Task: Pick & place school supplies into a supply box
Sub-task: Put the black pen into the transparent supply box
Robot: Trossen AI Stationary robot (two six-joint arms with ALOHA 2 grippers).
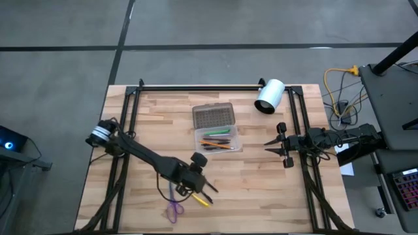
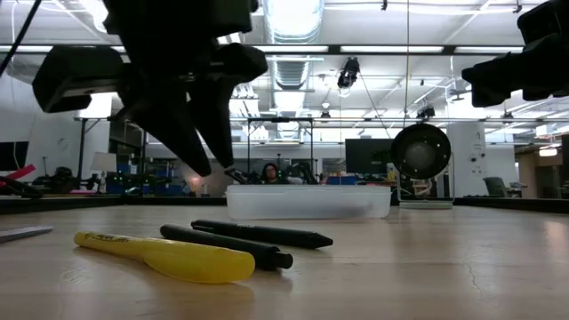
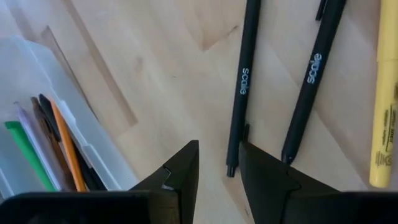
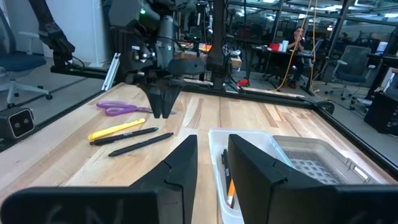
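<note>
The supply box [image 1: 215, 129] lies mid-table, grey lid toward the far edge; its clear tray [image 3: 43, 81] holds several pens [image 1: 217, 141]. Toward the near edge, two black pens [image 3: 241, 81] [image 3: 314, 74] and a yellow highlighter [image 2: 169, 255] lie flat on the wood, with the purple scissors [image 1: 174, 209] beside them. My left gripper [image 3: 219, 158] hovers over the black pens, fingers pointing down and a narrow gap apart; one pen's tip shows below that gap. My right gripper [image 1: 266, 144] waits right of the box, slightly open, holding nothing.
A white cylinder [image 1: 269, 96] lies on its side near the far right corner. Black frame rails [image 1: 196, 86] run along the far edge and both sides. Bare wood lies between the box and the loose pens. A person shows far off in the room.
</note>
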